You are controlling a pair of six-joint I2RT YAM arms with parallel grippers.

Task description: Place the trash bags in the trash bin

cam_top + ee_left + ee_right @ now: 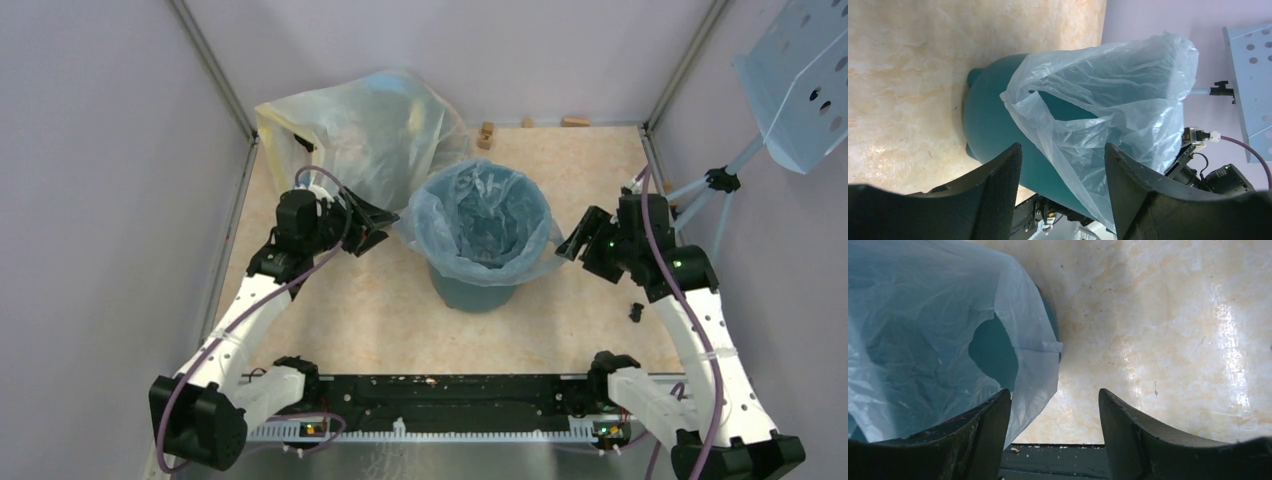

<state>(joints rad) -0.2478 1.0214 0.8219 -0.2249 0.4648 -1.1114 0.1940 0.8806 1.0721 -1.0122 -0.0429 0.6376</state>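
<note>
Closest to lens in the left wrist view: black textured fingers [998, 200] of left pincer [1062, 160], spread wide, nothing clamped. Through the gap: trash bin [990, 125], dark teal, standing on bench [908, 75], with trash bag [1108, 85], a thin pale-blue crinkly liner, draped over the rim and hanging down the outer wall. Loose hem close by one finger, contact not clear. Same for right pincer [1054, 405]: well open, holding nothing, bare marbled bench in the gap, bag's loose flap just beside the finger on the view's left, teal wall visible through an opening in the plastic. From above: bin near bench centre, liner seated inside, mouth open, excess plastic folded outward all round the rim, wider overhang on both sides. Left pincer just beside the left overhang, right pincer at the right overhang, tips against or nearly against the plastic, cannot tell which. Behind bin toward far left corner: large yellowish translucent bag [365, 130], slumped against the wall, overlapping liner's rear edge in view. Few small brown blocks [486, 133] along far edge. Small dark item [636, 311] on bench near right arm. Pale-blue perforated panel [800, 70] on a stand at far right, off the bench. Black rail [440, 395] across near edge between arm bases.
</note>
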